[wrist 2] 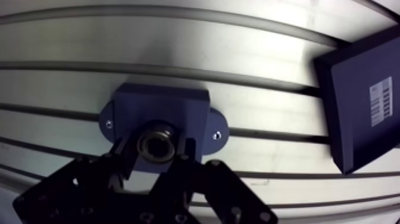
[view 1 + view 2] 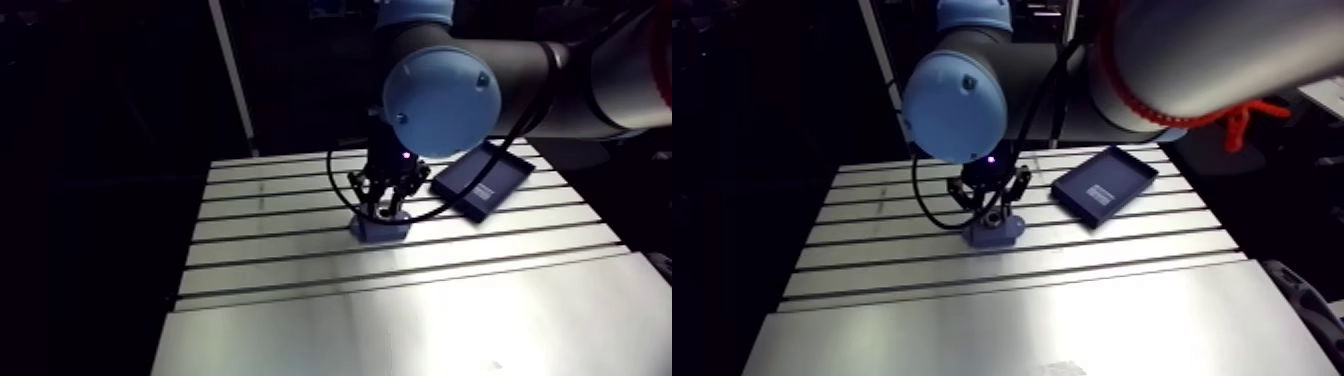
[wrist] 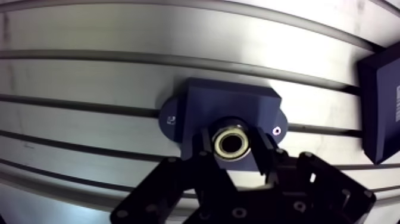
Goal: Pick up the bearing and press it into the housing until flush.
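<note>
The jaws, barely apart, clamp the bearing (image 3: 231,143) over the housing (image 3: 226,106).

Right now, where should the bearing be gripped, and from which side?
The bearing, by its outer ring, pinched on opposite sides from above: its bore faces up over the housing, leaving the round rim exposed. The gripper holds it this way.

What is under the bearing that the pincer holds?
The dark blue housing sits directly under the bearing, on the slotted table. The bearing and the pincer cover the bore, so how deep it sits cannot be seen.
</note>
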You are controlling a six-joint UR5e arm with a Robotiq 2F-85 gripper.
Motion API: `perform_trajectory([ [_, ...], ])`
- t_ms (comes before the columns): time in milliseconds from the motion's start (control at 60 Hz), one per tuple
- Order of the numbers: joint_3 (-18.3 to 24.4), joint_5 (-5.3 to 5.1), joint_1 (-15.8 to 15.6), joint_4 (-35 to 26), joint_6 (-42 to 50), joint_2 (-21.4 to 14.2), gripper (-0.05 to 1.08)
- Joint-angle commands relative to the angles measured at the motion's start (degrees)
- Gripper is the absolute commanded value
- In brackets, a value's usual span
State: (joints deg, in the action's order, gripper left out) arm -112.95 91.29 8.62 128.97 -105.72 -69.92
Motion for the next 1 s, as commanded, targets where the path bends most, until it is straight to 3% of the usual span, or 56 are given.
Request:
perform_trajectory([
  [17,0.0,0.07,0.2,0.0,-0.1,0.0,0.73],
  [1000,-0.2,-0.01,0.2,0.0,0.0,-0.1,0.73],
])
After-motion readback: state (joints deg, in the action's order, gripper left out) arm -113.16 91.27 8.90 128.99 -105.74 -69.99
